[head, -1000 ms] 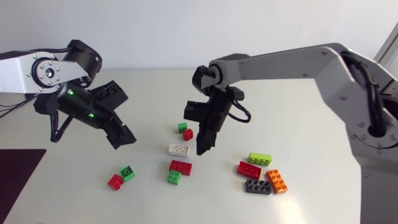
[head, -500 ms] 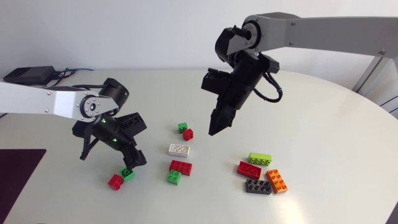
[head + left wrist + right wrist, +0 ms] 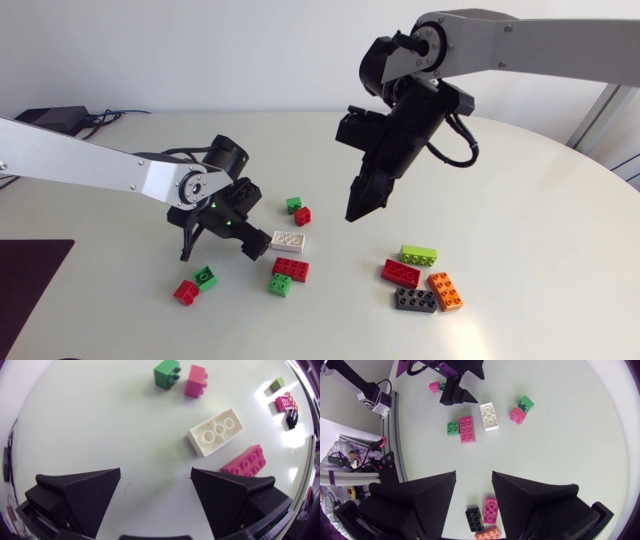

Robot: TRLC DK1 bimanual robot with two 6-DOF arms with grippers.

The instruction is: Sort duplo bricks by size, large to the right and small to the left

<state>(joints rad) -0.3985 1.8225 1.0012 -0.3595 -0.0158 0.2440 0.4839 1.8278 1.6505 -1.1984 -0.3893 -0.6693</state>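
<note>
Left end effector [image 3: 156,474]: released, fingers spread wide with nothing between them; low over the desk, arm reaching in from 9 o'clock in the head view.
White brick [image 3: 287,240]: a long one, flat near the desk's middle, just ahead of the left end effector and off to one side of its gap; untouched.
Right end effector [image 3: 473,474]: released, a narrow gap and nothing held; raised well above the desk at about 1 o'clock from the white brick, tips pointing down, probably kept high to leave the other arm room.
Small ones already left: red small brick [image 3: 185,292] and green small brick [image 3: 205,277], touching, at about 8 o'clock from the white brick.
Large ones already right: lime brick [image 3: 418,255], red large brick [image 3: 400,272], grey brick [image 3: 415,300] and orange brick [image 3: 445,290], close together at about 4 o'clock from the white brick.
Still in the middle: green cube [image 3: 294,204] touching red cube [image 3: 303,215] at 12 o'clock from the white brick; red long brick [image 3: 291,268] with green square brick [image 3: 280,286] against it at 6 o'clock.
Progress: partly sorted, judging by the two groups and the five bricks between them.
Likely step: left end effector lining up on a middle brick; which one, not yet certain.
Risk: bricks packed near together, so a wide finger could nudge a neighbour.
</note>
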